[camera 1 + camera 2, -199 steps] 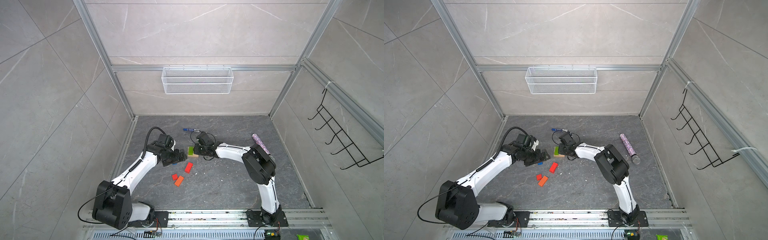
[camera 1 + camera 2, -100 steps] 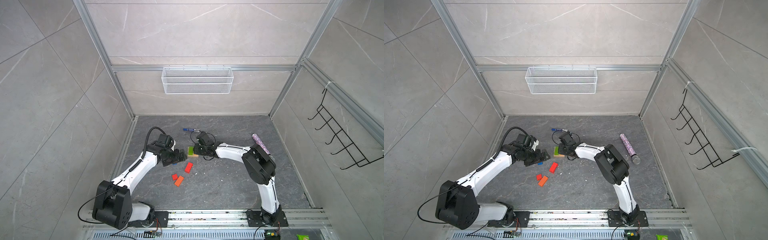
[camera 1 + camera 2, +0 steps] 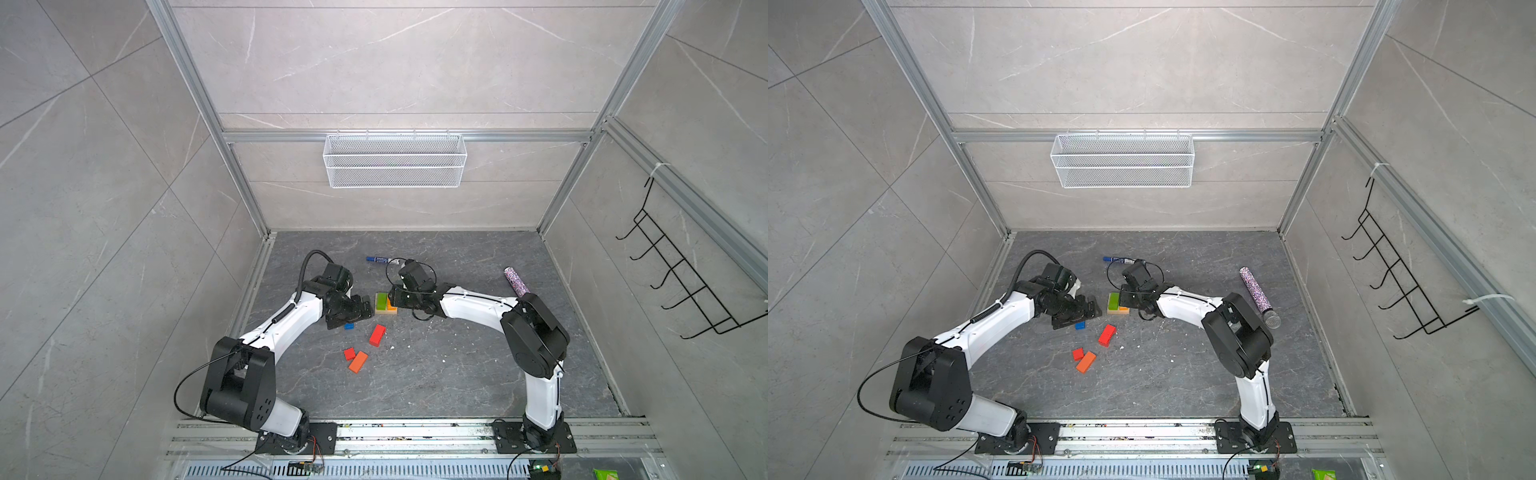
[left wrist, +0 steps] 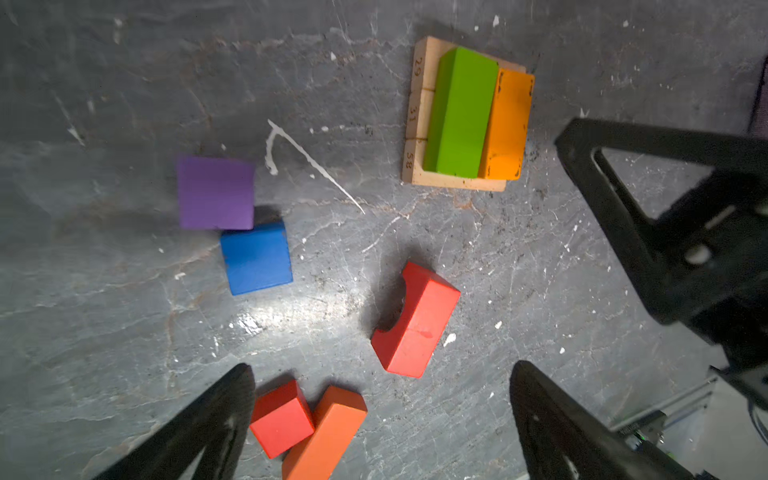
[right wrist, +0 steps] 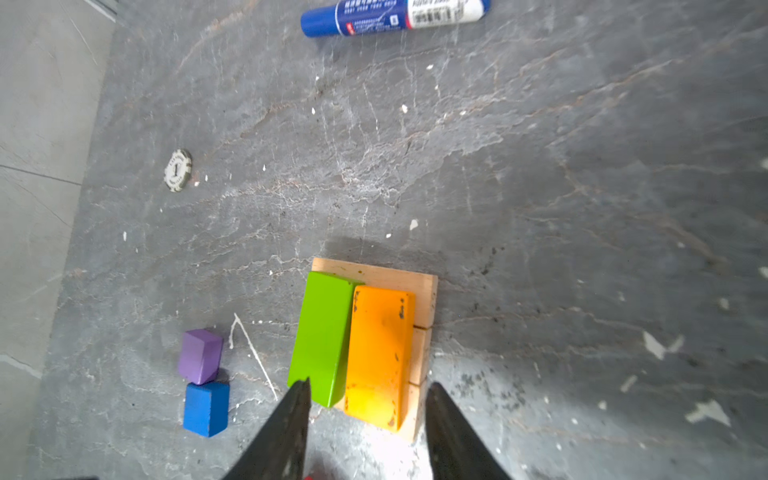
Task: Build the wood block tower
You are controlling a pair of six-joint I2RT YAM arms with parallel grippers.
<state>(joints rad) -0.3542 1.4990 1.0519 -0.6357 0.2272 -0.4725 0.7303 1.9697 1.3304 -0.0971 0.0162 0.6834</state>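
The tower [image 3: 385,303] is a tan base [image 4: 415,108] carrying a green oblong [image 5: 324,336] and an orange oblong [image 5: 380,353] side by side. My right gripper [image 5: 370,415] is open, its fingers straddling the near end of those two oblongs. My left gripper [image 4: 382,415] is wide open and empty, hovering just left of the tower [image 3: 1118,304]. Loose below it lie a purple cube [image 4: 216,193], a blue cube [image 4: 257,257], a notched red oblong [image 4: 415,320], a red cube [image 4: 281,417] and an orange oblong [image 4: 326,432].
A blue marker pen [image 3: 380,260] lies behind the tower. A glittery microphone [image 3: 516,281] lies at the right. A small round chip [image 5: 178,170] sits on the floor near the left wall. A wire basket [image 3: 395,160] hangs on the back wall.
My right gripper's jaws have parted above the orange oblong on the tower. Both arms have moved a little.
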